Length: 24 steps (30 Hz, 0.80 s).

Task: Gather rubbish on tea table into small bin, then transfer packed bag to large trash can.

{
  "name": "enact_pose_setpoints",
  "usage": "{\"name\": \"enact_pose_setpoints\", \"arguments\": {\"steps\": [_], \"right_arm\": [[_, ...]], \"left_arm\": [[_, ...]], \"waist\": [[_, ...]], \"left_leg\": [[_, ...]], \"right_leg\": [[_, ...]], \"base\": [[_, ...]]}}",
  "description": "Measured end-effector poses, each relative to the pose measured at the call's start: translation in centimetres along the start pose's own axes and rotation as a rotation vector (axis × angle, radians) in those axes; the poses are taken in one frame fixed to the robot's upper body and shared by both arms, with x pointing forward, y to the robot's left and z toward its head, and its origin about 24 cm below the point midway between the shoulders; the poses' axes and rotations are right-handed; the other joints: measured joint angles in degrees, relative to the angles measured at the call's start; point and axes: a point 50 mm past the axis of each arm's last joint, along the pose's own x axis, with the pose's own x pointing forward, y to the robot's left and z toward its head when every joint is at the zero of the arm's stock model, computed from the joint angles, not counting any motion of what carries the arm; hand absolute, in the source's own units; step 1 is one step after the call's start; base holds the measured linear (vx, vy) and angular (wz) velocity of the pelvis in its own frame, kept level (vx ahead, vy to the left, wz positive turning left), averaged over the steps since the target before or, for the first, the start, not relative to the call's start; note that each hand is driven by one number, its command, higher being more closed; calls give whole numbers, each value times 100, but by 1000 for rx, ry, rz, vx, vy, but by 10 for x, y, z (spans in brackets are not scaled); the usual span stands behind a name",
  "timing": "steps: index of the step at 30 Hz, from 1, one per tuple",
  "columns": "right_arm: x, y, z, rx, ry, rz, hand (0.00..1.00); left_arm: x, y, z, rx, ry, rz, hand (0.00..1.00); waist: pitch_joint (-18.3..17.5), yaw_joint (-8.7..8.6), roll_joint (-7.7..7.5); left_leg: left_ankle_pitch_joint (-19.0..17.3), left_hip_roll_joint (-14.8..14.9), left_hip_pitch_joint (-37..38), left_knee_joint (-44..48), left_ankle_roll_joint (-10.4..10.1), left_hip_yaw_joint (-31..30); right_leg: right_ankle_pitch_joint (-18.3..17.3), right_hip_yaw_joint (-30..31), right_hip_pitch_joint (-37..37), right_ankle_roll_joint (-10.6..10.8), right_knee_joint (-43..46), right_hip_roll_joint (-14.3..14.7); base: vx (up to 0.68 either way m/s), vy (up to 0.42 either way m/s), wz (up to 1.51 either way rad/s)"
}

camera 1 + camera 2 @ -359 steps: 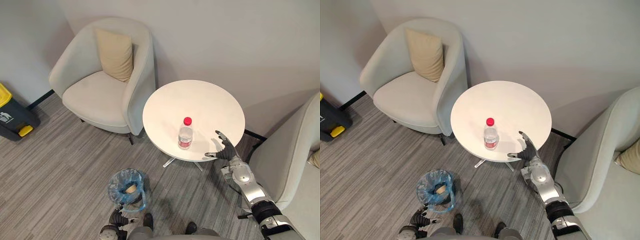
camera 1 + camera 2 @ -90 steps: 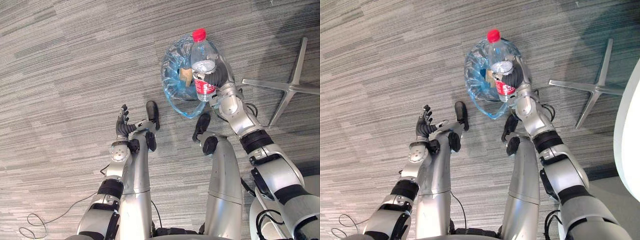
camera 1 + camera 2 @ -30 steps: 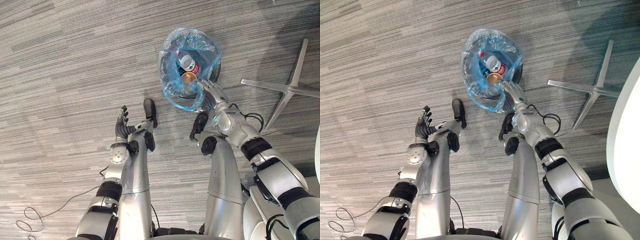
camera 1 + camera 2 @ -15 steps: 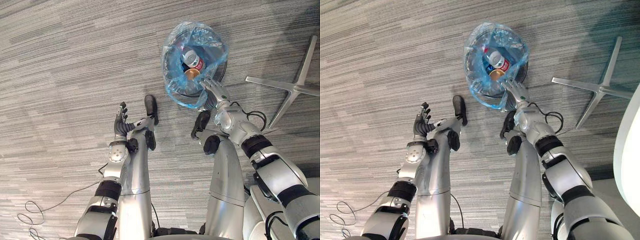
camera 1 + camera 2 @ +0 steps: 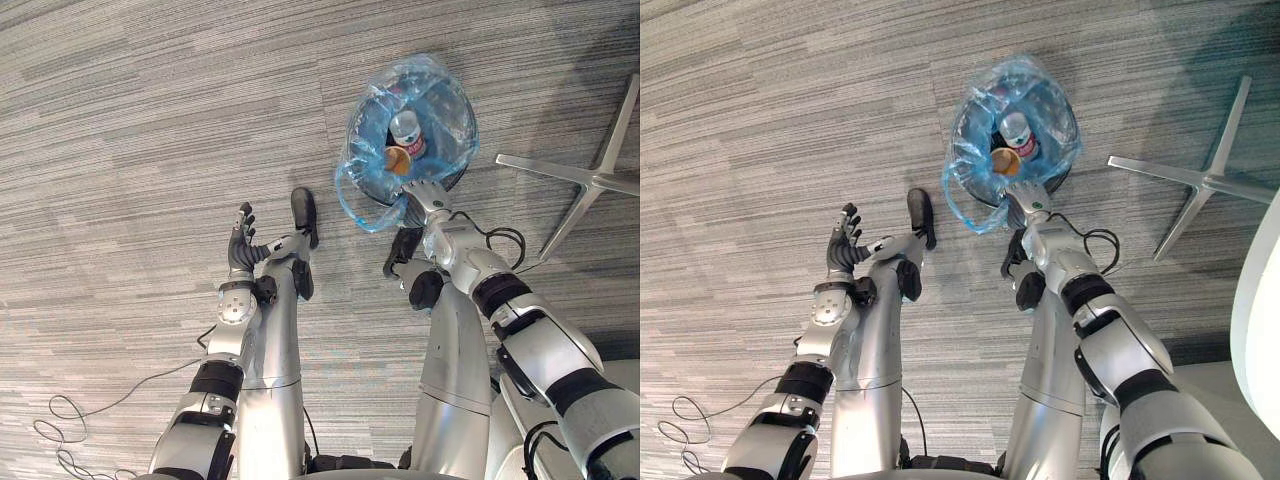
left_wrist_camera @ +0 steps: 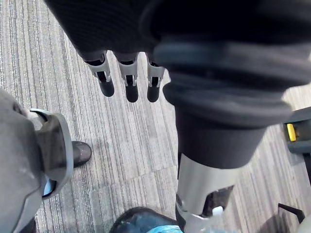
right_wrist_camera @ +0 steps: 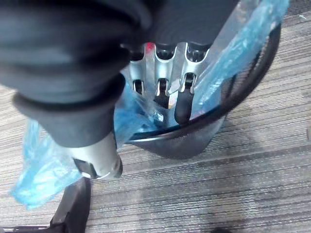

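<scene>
The small black mesh bin (image 5: pixel 455 175) stands on the carpet, lined with a blue plastic bag (image 5: pixel 360 190). Inside lie the clear bottle (image 5: pixel 407 130) with its red label and a brown paper cup. My right hand (image 5: pixel 425 195) is at the bin's near rim. In the right wrist view its fingers (image 7: pixel 181 104) curl over the rim into the bag (image 7: pixel 39 165), with the thumb outside against the bunched plastic. My left hand (image 5: pixel 241 245) hangs over bare carpet to the left, its fingers (image 6: pixel 127 80) straight, holding nothing.
The tea table's metal star base (image 5: pixel 580 175) spreads on the floor right of the bin, and the white table top's edge (image 5: pixel 1260 330) shows at the far right. A dark container with a yellow part (image 6: pixel 296 138) shows in the left wrist view.
My right hand's fingers have gone from straight at the bin's rim to curled over the bag's edge. The whole picture has shifted slightly. The left hand has stayed put.
</scene>
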Motion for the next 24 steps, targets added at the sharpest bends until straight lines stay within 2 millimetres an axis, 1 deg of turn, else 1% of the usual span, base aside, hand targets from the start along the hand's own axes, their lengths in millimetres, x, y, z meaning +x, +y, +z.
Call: {"name": "enact_pose_setpoints", "arguments": {"steps": [7, 17, 20, 24], "right_arm": [[-2, 5, 2, 10, -2, 12, 100], [0, 3, 8, 41, -13, -7, 100], [1, -4, 12, 90, -22, -47, 100], [-1, -18, 22, 213, -46, -153, 100]], "left_arm": [[0, 0, 0, 0, 0, 0, 0], [0, 0, 0, -2, 0, 2, 0], [0, 0, 0, -2, 1, 4, 0], [0, 0, 0, -4, 0, 6, 0]], "waist": [[0, -5, 0], [0, -11, 0], [0, -14, 0], [-1, -27, -3]], "left_leg": [[14, 3, 1, -1, 0, -9], [44, 8, 4, 3, 17, -15], [44, 12, 10, 23, 17, -25], [37, 61, 18, 127, 25, -32]], "right_leg": [[0, -6, 2, 0, 0, 4], [1, -12, 14, 0, -6, 10], [2, -17, 32, 0, -3, 16], [2, -18, 76, 0, 30, 49]], "base": [[-34, -3, 0], [-3, 0, 0], [0, 0, 0], [-9, -1, -5]]}}
